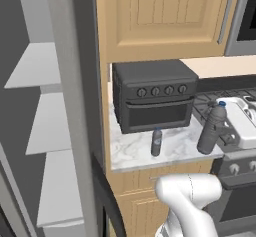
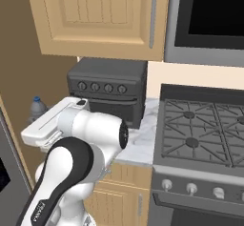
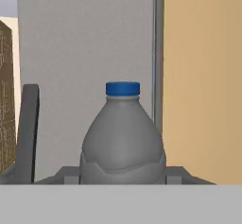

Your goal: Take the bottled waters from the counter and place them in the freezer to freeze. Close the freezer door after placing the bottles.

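My gripper (image 1: 221,130) is shut on one bottled water (image 1: 210,131), a grey bottle with a blue cap. It holds the bottle upright in the air in front of the counter. In the hand view this bottle (image 3: 122,138) stands between the two fingertips (image 3: 70,173). In the right base view it (image 2: 37,108) peeks out past the white hand (image 2: 47,125). A second, smaller-looking bottled water (image 1: 156,142) stands on the counter in front of the toaster oven. The freezer (image 1: 35,66) is open at the left, and its pale shelves are bare.
A dark toaster oven (image 1: 152,96) fills the back of the counter. The black stove (image 2: 200,129) lies to the right, with a microwave above. A grey fridge panel (image 1: 70,111) with a dark handle (image 1: 106,196) stands between the freezer shelves and the counter.
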Robot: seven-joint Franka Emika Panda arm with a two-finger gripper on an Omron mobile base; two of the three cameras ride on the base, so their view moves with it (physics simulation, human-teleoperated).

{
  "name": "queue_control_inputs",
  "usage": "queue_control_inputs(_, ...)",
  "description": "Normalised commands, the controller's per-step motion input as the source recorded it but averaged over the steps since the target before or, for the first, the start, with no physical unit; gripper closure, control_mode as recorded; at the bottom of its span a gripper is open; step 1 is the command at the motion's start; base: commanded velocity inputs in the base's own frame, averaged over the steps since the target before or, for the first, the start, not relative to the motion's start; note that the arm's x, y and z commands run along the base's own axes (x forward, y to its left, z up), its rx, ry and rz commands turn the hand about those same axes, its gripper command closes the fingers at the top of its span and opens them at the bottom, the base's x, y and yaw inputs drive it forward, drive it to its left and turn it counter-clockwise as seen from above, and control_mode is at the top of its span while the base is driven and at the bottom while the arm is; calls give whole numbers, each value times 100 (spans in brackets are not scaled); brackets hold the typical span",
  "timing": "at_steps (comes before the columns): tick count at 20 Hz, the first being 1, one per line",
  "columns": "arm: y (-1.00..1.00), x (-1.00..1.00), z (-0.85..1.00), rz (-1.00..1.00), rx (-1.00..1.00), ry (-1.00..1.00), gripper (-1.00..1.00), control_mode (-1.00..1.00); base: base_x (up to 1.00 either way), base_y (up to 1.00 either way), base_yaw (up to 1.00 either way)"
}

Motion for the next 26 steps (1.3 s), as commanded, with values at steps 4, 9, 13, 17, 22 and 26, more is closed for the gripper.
queue_control_inputs(4,0,0,0,0,0,0,100,100,-62,0,1)
queue_control_inputs(9,0,0,0,0,0,0,100,100,-57,0,2)
queue_control_inputs(13,0,0,0,0,0,0,100,100,-60,0,2)
queue_control_inputs(17,0,0,0,0,0,0,100,100,-64,0,3)
queue_control_inputs(22,0,0,0,0,0,0,100,100,-61,3,3)
queue_control_inputs(26,0,0,0,0,0,0,100,100,-56,5,3)
